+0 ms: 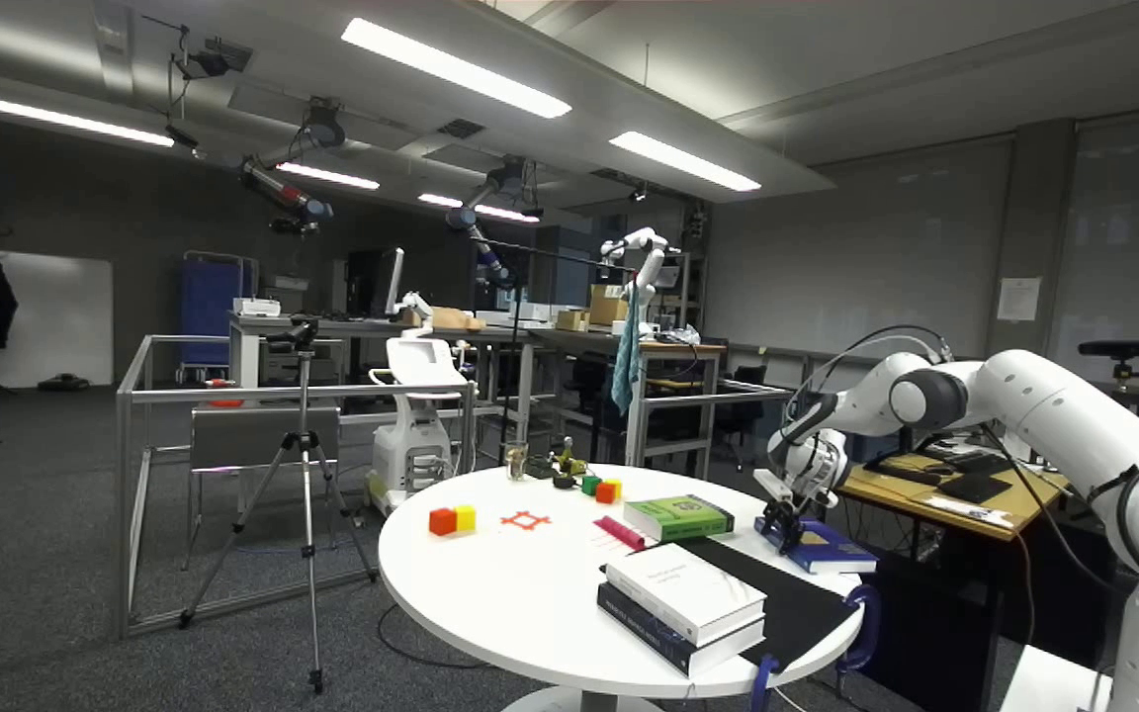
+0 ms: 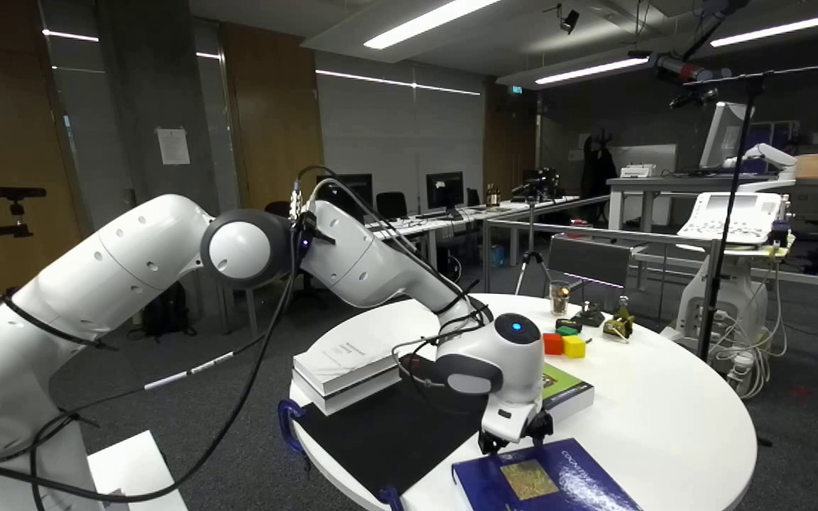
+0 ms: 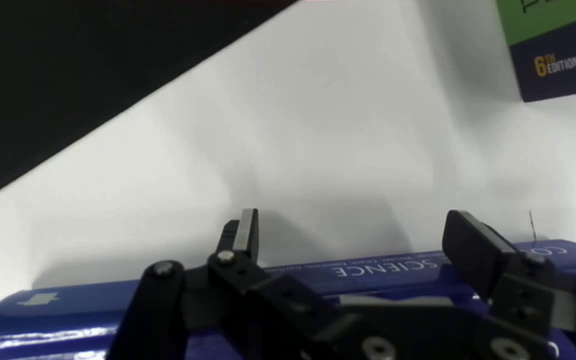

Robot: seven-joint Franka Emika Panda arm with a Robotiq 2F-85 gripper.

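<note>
Gripper: in an exterior view, points down at one side of the blue book, with jaws parted
Blue book: lies flat near the rim of the white table, partly hidden by the gripper
Book stack: two high, white one on top, at the edge of the black sheet, well apart from the gripper
Fingers: in an exterior view, hang spread over an edge of the blue book, cannot tell whether touching
Green book: lies beyond the blue book there, apart from it, partly covered by the gripper
Spine: in the wrist view, runs beneath the fingers, with SCIENCE lettering upside down between them
Gripper: spreads wide along the spine rather than across it, holds nothing
Step at the spine: looks like lining up on the blue book, no grip taken
Next move at the spine: seems to call for a small turn or shift, to get the book's edge between the fingers, since likely to slide along the spine if closed as is; also calls for care not to press down on the book
</note>
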